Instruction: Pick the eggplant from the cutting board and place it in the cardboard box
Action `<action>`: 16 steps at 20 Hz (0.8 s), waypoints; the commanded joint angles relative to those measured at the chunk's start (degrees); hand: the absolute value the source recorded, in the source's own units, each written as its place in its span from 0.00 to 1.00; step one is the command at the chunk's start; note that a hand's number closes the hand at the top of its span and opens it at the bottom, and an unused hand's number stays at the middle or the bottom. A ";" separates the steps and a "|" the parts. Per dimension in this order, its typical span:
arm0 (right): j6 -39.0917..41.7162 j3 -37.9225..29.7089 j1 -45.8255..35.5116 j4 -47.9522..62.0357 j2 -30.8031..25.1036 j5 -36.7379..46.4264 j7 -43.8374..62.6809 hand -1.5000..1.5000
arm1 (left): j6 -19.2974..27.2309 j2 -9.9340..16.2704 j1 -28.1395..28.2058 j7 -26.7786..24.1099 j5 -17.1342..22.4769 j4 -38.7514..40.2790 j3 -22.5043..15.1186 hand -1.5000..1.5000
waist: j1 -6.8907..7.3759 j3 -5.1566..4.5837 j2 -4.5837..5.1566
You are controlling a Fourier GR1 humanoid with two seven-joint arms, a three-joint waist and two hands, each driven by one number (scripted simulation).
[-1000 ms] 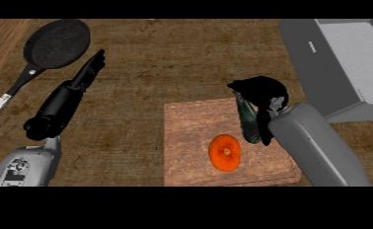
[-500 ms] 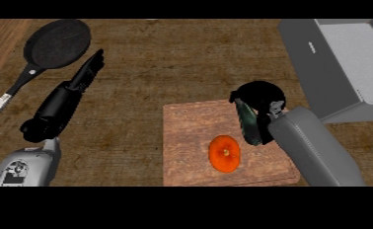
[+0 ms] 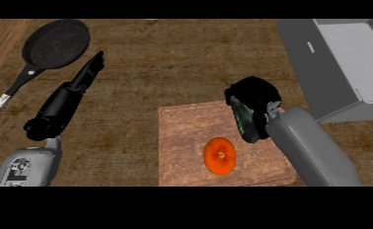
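we are seeing the eggplant (image 3: pixel 247 122) as a dark, glossy, long shape over the right part of the cutting board (image 3: pixel 186 139), near its upper right corner, and the right robot hand (image 3: pixel 253 95) is curling around its upper end, so that end is hiding under the black fingers. we cannot tell whether the eggplant is touching the board or hanging just above it. its lower end is showing just beside the grey right forearm (image 3: pixel 313 149), which is coming in from the lower right and covering the board's right edge.

on the same board, lower and toward the middle, an orange round fruit or vegetable (image 3: pixel 219 156) is lying apart from the eggplant; we are not making out what kind it is.

the cardboard box (image 3: pixel 328 67) is sitting at the upper right of the desk (image 3: pixel 182 65), looking grey here, and the view's right edge is cutting it off. we are seeing only bare inner surface in the part of it that shows.

on the far left, the left robot hand (image 3: pixel 86 72) is stretching out with straight fingers together over the desk, holding nothing. beside its fingertips a black frying pan (image 3: pixel 56 43) is lying at the upper left, its handle running down to the left edge and getting cut off there.
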 commanded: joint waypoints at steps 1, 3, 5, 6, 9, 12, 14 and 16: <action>-6.78 0.82 2.76 -3.48 2.82 2.49 -0.31 1.00 | 0.47 -0.51 -0.09 1.42 -0.04 -1.29 0.53 0.50 | 0.03 0.28 0.13; -7.79 3.06 5.66 -10.20 -6.46 -1.13 -17.90 1.00 | 1.16 -1.11 0.62 -0.32 -1.11 0.91 -0.31 0.50 | -1.20 0.33 0.04; -9.60 6.29 8.77 -16.38 -7.49 -3.49 -27.19 1.00 | 0.26 0.34 1.01 0.21 0.28 -0.07 1.34 0.50 | -2.01 0.45 -0.50; -8.93 6.47 8.59 -19.28 -10.59 -5.00 -32.60 1.00 | 0.46 0.82 1.00 0.90 0.46 0.11 2.18 0.50 | -2.74 0.51 -0.87; -13.73 5.37 12.40 -26.70 -15.87 -8.31 -43.90 1.00 | 0.18 0.82 1.56 0.03 1.32 0.28 2.87 0.50 | -3.95 0.51 -0.87; -19.40 -1.18 16.57 -32.34 -24.06 -11.52 -53.52 1.00 | 1.07 0.97 1.77 0.99 0.13 0.11 2.79 0.50 | -4.66 0.54 -0.65; -21.36 -6.63 20.34 -35.83 -27.84 -15.76 -58.62 1.00 | 1.55 0.41 1.60 1.65 0.44 -0.76 2.94 0.50 | -4.64 0.49 -0.67; -19.06 -14.04 24.12 -37.89 -32.44 -22.92 -62.59 1.00 | 1.01 0.77 4.30 0.03 0.65 -1.65 3.14 0.50 | -4.05 0.39 -0.71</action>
